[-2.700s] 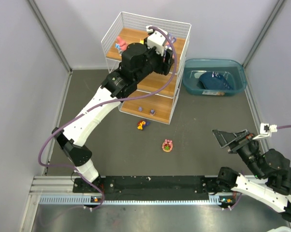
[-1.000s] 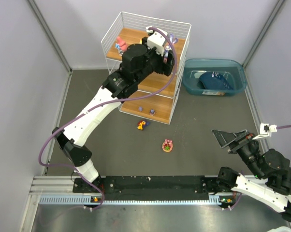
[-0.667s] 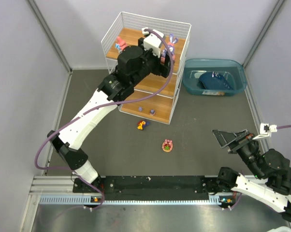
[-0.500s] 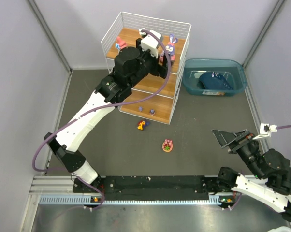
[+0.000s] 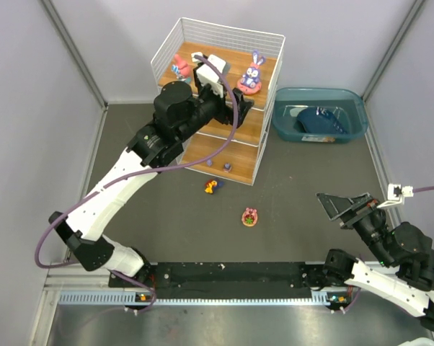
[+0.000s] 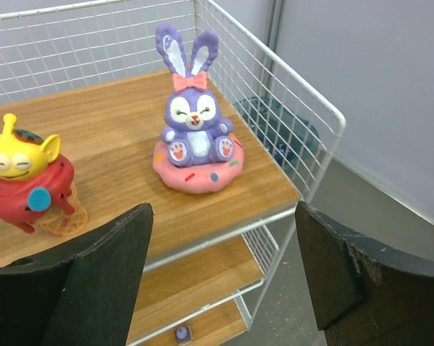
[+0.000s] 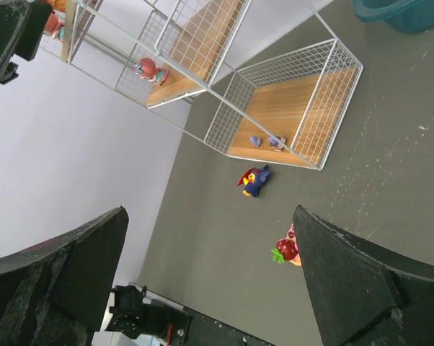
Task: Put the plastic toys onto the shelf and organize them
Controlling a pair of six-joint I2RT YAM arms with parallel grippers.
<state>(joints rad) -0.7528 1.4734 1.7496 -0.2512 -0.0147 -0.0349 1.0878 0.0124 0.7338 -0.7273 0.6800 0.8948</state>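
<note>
The shelf (image 5: 269, 37) stands at the back, and its wire side also shows in the right wrist view (image 7: 224, 119). A purple bunny on a pink donut (image 5: 250, 74) sits on the top tier, ahead of my left gripper (image 6: 224, 277). A yellow alien in a red cup (image 6: 22, 180) stands to its left. A pink toy (image 5: 179, 66) is at the tier's left end. My left gripper (image 5: 230, 101) is open and empty beside the shelf front. A blue, red and yellow toy (image 5: 213, 186) and a pink strawberry toy (image 5: 250, 216) lie on the floor. My right gripper (image 5: 343, 205) is open and empty, low at the right.
A teal bin (image 5: 282, 119) holding a dark blue object stands right of the shelf. Two small purple pieces (image 5: 218, 165) lie on the bottom tier. Grey walls close in on the left and right. The two floor toys also show in the right wrist view (image 7: 254, 180).
My left gripper has drawn back from over the top tier toward the left and front. The purple bunny now stands uncovered on the tier. The right arm has not moved.
</note>
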